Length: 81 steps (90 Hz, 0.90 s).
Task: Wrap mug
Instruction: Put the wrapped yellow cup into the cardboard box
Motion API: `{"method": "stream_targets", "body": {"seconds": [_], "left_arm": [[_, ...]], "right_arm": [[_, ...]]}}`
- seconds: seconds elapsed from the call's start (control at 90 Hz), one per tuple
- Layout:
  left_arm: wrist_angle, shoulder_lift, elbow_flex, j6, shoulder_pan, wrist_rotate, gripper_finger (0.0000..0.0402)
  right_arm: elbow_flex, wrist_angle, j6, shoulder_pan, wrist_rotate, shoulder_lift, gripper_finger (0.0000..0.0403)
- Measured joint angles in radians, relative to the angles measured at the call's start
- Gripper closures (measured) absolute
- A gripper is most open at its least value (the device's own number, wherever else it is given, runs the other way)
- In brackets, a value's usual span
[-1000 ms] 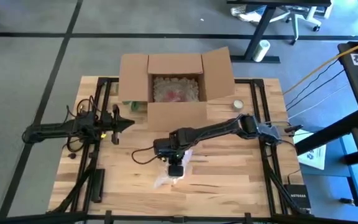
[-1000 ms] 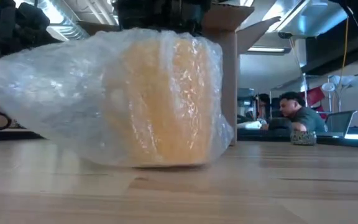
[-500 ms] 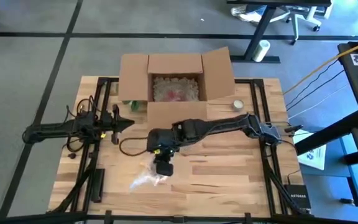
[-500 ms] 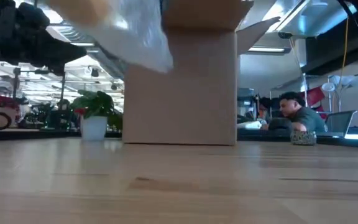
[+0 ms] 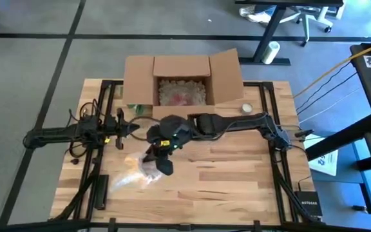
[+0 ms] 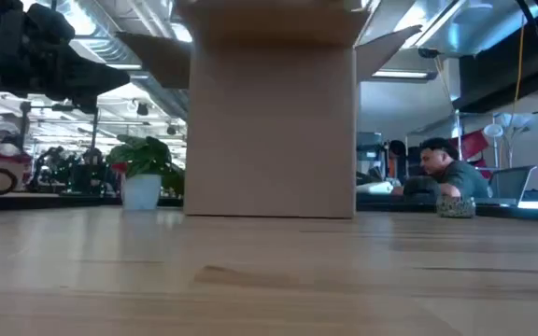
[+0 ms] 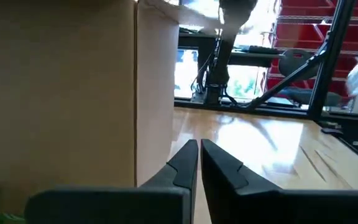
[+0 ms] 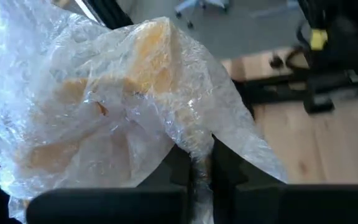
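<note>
The mug (image 8: 135, 68) is yellow and wrapped in clear bubble wrap (image 5: 133, 175). The bundle hangs over the table's near left part, with my right gripper (image 5: 162, 164) shut on the wrap. The low view does not show the bundle. My left gripper (image 5: 130, 127) waits shut at the table's left, close to the cardboard box (image 7: 55, 93), and touches nothing. My right gripper pinches a gathered bunch of the bubble wrap (image 8: 196, 144) between its two fingers, several layers together. The wrapped mug reaches out beyond the fingertips toward the table's left edge, held clear of the table. The wrap's loose end (image 5: 117, 182) trails off leftward.
An open cardboard box (image 5: 182, 84) with packing filler stands at the far middle, flaps spread. A small round thing (image 5: 246, 108) lies to its right, and a green plant (image 6: 143, 163) to its left. A person (image 6: 442, 168) sits in the room behind. Bare wood shows at the near right.
My right gripper has swung from the table's near middle toward its left edge and turned about. It carries the wrapped mug, which stood on the table a second ago and is now lifted clear and out of the low view.
</note>
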Motion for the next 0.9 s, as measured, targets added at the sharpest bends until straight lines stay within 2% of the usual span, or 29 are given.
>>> {"method": "stream_targets", "body": {"seconds": [0.111, 0.322, 0.478, 0.722, 0.9], "left_arm": [[0.0, 0.0, 0.0, 0.0, 0.0, 0.0, 0.04], [0.0, -0.001, 0.0, 0.0, 0.0, 0.0, 0.04], [0.0, -0.001, 0.0, 0.0, 0.0, 0.0, 0.04], [0.0, 0.0, 0.0, 0.0, 0.0, 0.0, 0.04], [0.0, 0.0, 0.0, 0.0, 0.0, 0.0, 0.04]], "right_arm": [[0.0, 0.048, 0.003, -0.024, 0.001, -0.018, 0.0398], [0.001, 0.037, -0.021, -0.103, 0.161, -0.06, 0.0399], [0.0, -0.003, -0.032, -0.183, 0.231, -0.066, 0.0399], [0.0, -0.173, -0.041, -0.3, 0.401, -0.106, 0.04], [0.001, -0.352, -0.049, -0.35, 0.448, -0.152, 0.04]]}}
